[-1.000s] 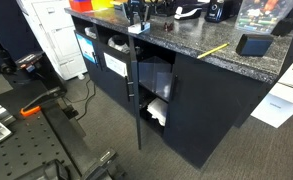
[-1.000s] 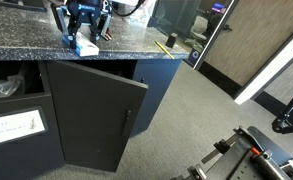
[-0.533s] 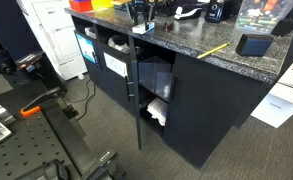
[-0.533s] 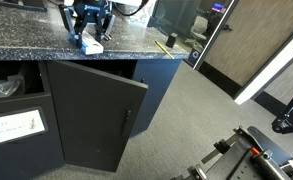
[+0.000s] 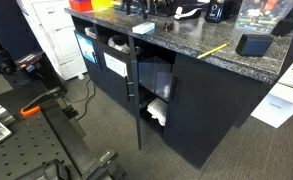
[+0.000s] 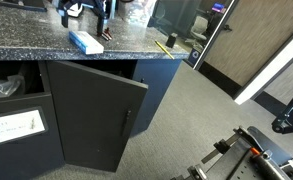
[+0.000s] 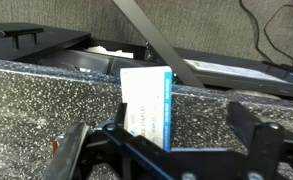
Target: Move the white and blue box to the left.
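Observation:
The white and blue box (image 6: 86, 41) lies flat on the speckled dark countertop (image 6: 26, 38), free of the fingers. In an exterior view it shows as a small pale shape (image 5: 143, 27) near the counter's front edge. My gripper (image 6: 85, 10) hangs just above it, open, with nothing held. In the wrist view the box (image 7: 146, 104) appears white with a blue edge, below and between the spread fingers of the gripper (image 7: 176, 128). The right finger (image 7: 248, 124) stands well apart from the box.
A cabinet door (image 5: 136, 92) below the counter stands open (image 6: 98, 118). A yellow stick (image 5: 213, 49) and a black box with a blue face (image 5: 252, 44) lie further along the counter. A white and blue sheet (image 5: 282, 104) lies on the floor.
The gripper has opened, let go of the box and risen. The box, which was tilted in the grip, now lies flat on the counter.

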Robot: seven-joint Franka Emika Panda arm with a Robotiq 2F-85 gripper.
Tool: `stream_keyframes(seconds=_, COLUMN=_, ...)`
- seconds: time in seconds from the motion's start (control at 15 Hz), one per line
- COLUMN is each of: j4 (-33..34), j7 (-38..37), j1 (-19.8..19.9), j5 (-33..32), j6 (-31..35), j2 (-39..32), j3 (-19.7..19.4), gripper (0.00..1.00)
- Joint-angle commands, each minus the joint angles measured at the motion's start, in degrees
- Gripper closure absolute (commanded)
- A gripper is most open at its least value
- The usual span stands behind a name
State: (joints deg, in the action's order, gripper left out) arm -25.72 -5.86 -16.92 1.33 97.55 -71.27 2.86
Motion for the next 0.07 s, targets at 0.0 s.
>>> stream_keyframes(seconds=0.0, j4=-0.9, j7=-0.1, j1=0.2, j5=0.0, j6=-1.2, j2=1.8, j3=0.5, gripper=0.00)
